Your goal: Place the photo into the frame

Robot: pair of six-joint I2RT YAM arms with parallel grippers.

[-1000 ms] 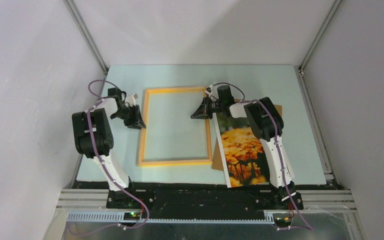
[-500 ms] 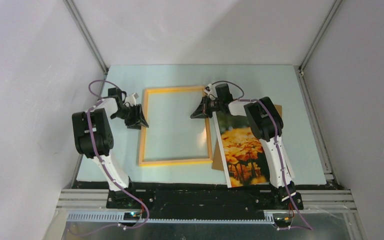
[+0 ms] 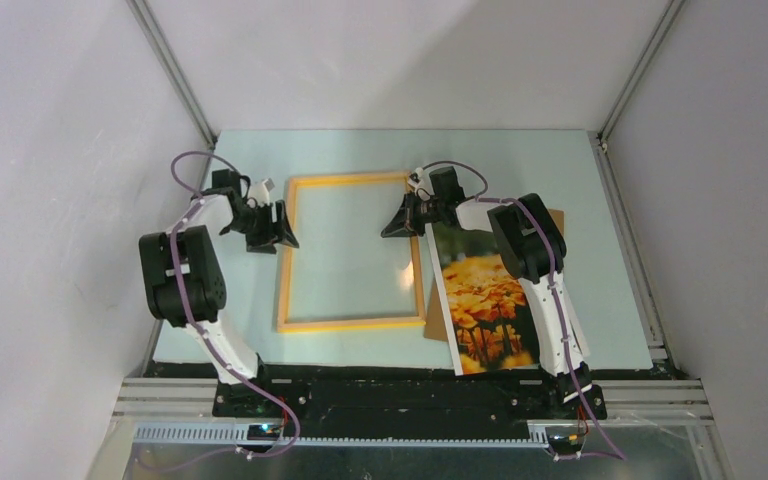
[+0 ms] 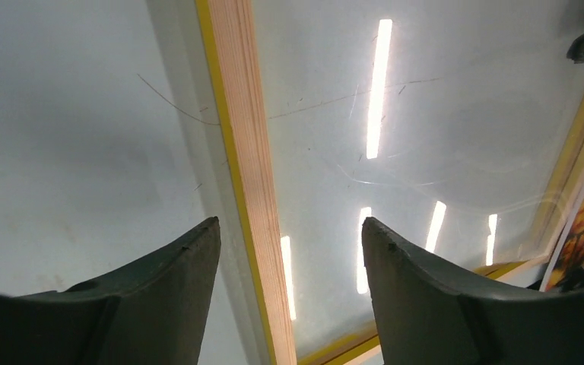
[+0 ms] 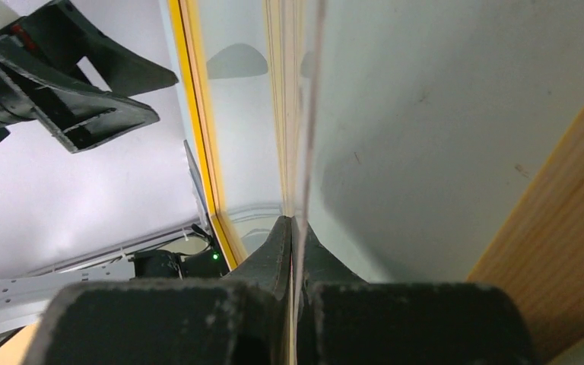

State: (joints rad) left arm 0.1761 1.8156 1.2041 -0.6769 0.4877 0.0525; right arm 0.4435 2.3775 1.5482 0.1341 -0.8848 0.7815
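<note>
The photo (image 3: 485, 305) lies near-right on the surface (image 3: 560, 160), over a brown board (image 3: 430, 322). The frame (image 3: 350, 323) lies flat at centre. The left end effector (image 3: 280, 226), released, straddles the frame's left rail. The right end effector (image 3: 392, 229), clenched, pinches the edge of a clear pane (image 5: 315, 114).

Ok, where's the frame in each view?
Top external: frame lies flat mid-table, between the arms.
Left wrist: frame rail runs top to bottom, straddled by the jaws.
Right wrist: frame shows as a yellow rail up the left side.
Shared landmark: left gripper, at the frame's left rail.
</note>
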